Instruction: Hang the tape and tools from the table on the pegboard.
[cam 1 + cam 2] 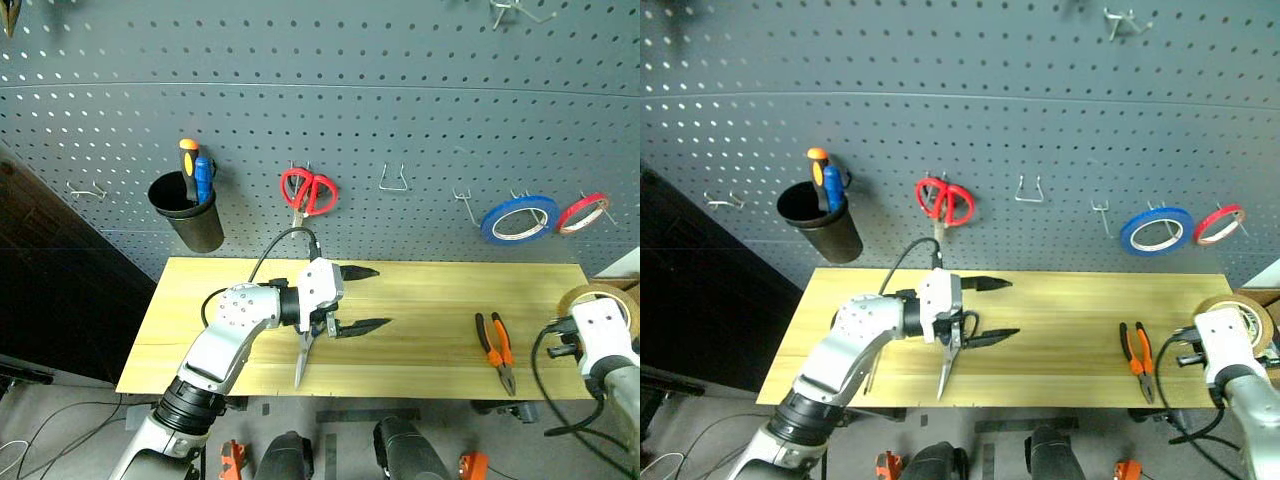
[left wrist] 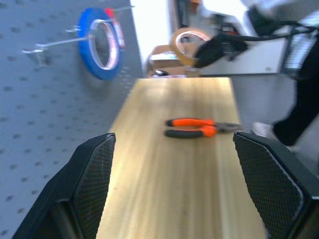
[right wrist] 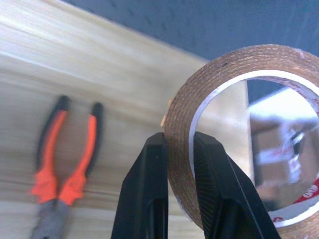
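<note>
The right gripper [image 3: 178, 191] pinches the tape ring's [image 3: 234, 129] band, ring upright above the fingers, at the table's [image 1: 420, 300] right end; the pegboard [image 1: 420, 120] hooks lie beyond; left gripper [image 1: 362, 298] gapes empty

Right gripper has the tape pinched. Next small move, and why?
Probably carry the tape up toward a bare hook on the pegboard. The right gripper is shut on the ring's wall, held near the table end, with the pliers left lying on the wood.
</note>
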`<action>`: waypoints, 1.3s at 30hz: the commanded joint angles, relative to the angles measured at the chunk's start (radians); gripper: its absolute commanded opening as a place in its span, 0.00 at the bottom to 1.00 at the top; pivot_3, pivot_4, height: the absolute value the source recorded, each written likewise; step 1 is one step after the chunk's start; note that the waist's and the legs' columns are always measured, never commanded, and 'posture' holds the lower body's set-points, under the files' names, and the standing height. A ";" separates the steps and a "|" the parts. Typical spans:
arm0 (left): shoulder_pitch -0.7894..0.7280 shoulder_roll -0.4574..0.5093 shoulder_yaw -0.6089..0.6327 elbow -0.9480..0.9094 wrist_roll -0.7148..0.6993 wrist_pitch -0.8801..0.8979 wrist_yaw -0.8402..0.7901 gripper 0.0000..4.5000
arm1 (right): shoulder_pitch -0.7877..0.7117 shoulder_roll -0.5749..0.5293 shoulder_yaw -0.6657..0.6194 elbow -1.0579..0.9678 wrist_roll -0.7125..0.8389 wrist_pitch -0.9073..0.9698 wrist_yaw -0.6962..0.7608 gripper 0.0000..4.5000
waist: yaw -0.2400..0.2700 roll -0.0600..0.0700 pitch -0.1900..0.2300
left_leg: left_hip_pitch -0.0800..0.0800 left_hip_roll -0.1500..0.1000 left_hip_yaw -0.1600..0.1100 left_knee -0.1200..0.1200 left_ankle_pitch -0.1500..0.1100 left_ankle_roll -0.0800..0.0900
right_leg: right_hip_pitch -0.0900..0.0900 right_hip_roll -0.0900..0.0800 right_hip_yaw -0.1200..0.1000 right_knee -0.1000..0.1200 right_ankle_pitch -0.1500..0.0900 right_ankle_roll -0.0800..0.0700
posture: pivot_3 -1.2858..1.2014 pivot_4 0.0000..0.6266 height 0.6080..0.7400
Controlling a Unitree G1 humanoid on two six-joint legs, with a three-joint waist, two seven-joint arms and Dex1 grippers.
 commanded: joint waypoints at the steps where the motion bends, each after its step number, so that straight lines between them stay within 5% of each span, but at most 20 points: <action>1: 0.003 -0.012 0.025 -0.054 -0.017 0.026 0.047 0.89 | -0.021 0.003 0.209 -0.215 -0.212 0.023 -0.091 0.10 | -0.003 0.000 0.000 | 0.000 0.000 0.000 0.000 0.000 -0.001 | 0.000 0.000 0.000 0.000 0.000 0.000 | 0.48 0.36 1.00; 8: -0.029 -0.046 0.034 -0.050 -0.058 0.063 0.065 0.89 | -0.315 0.038 0.453 -0.236 -0.417 -0.027 -0.065 0.10 | -0.011 -0.003 0.000 | 0.000 -0.003 0.000 0.002 0.001 -0.002 | -0.001 0.003 -0.004 0.000 0.000 0.001 | 0.48 0.34 1.00; 24: -0.063 -0.092 0.029 -0.016 -0.033 0.019 0.115 0.89 | -0.500 0.081 0.295 0.250 -0.209 -0.373 0.051 0.10 | -0.006 -0.004 -0.001 | -0.003 -0.003 -0.004 0.001 0.001 -0.001 | -0.001 -0.004 -0.013 0.000 0.000 0.000 | 0.49 0.31 1.00; 31: -0.095 -0.188 0.000 0.025 0.024 -0.021 0.205 0.89 | -0.331 0.099 0.266 0.163 -0.157 -0.417 0.103 0.57 | 0.010 -0.004 -0.002 | -0.004 -0.003 -0.006 0.002 0.001 -0.001 | -0.001 -0.005 -0.015 0.001 0.000 -0.001 | 0.50 0.30 1.00; 36: -0.074 -0.145 -0.036 0.025 0.018 -0.013 0.122 0.89 | -0.121 0.176 0.090 0.030 -0.067 -0.215 0.091 0.94 | 0.019 -0.003 -0.003 | -0.005 -0.004 -0.008 0.002 0.001 -0.001 | -0.001 -0.007 -0.017 0.001 0.000 0.000 | 0.49 0.31 1.00; 39: -0.060 -0.083 -0.063 0.038 0.038 -0.045 0.051 0.89 | -0.056 0.235 -0.029 0.018 -0.021 0.049 0.081 1.00 | 0.017 -0.003 -0.004 | -0.004 -0.003 -0.008 0.003 0.001 -0.001 | 0.000 -0.006 -0.017 0.002 0.000 -0.001 | 0.49 0.32 1.00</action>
